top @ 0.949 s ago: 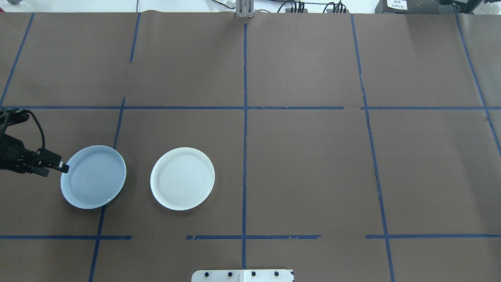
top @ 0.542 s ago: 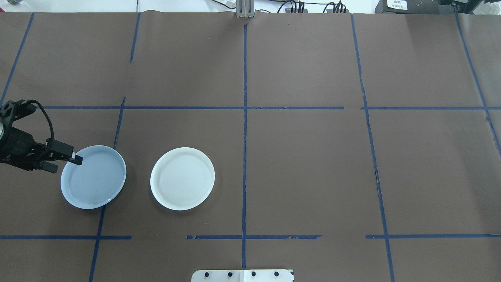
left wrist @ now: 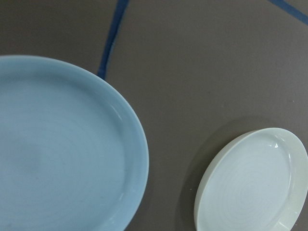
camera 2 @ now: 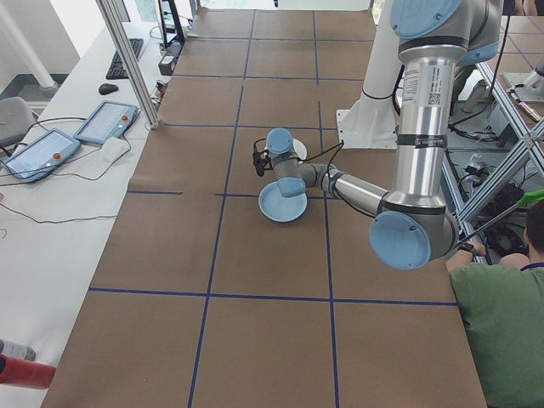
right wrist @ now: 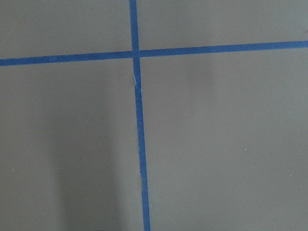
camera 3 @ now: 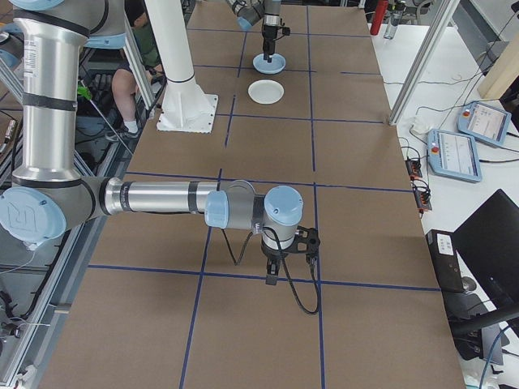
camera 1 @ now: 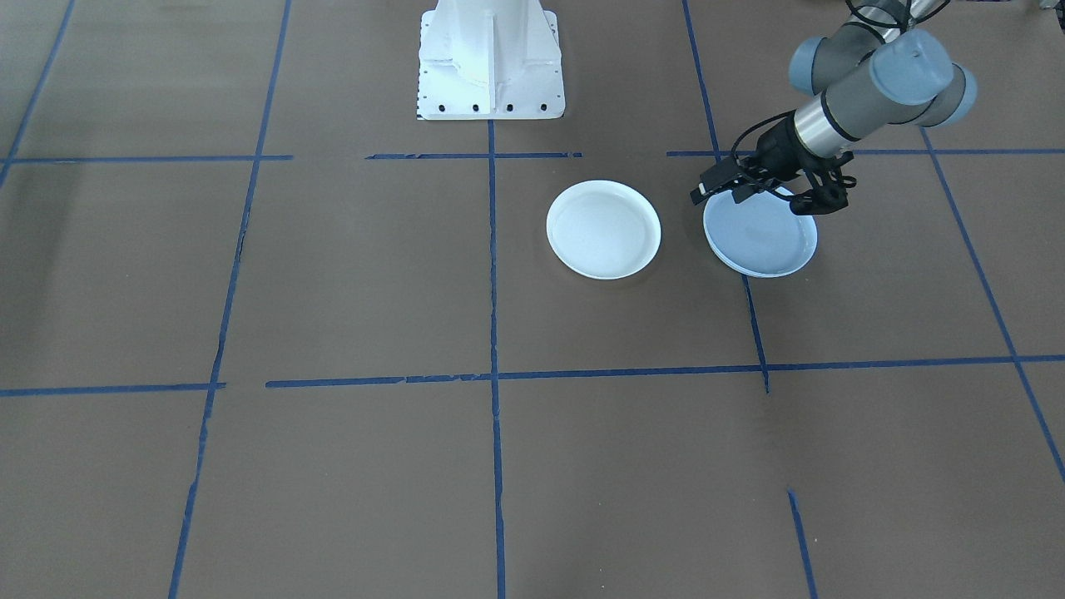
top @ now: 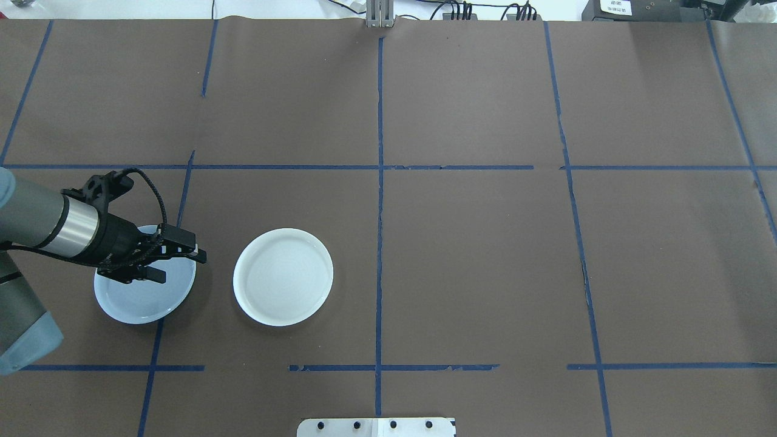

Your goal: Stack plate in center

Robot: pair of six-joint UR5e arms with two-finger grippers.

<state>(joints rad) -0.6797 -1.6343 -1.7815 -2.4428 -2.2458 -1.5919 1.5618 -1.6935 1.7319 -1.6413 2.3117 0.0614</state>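
Over table's left half, left gripper (top: 179, 258) hangs above blue plate (top: 136, 297), jaws spread, grasping nothing. Blue plate flat on paper, white plate (top: 283, 277) just beside, apart. Best approach, I reckon: lower onto rim nearest white plate, one finger inside, one outside, pinch firmly, lift level. Right gripper (camera 3: 276, 273) far off; grip empty.

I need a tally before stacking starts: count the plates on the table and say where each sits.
2. The blue plate lies under the left gripper. The white plate lies on the table beside it, nearer the centre line, apart from it. No other plate shows in any view.
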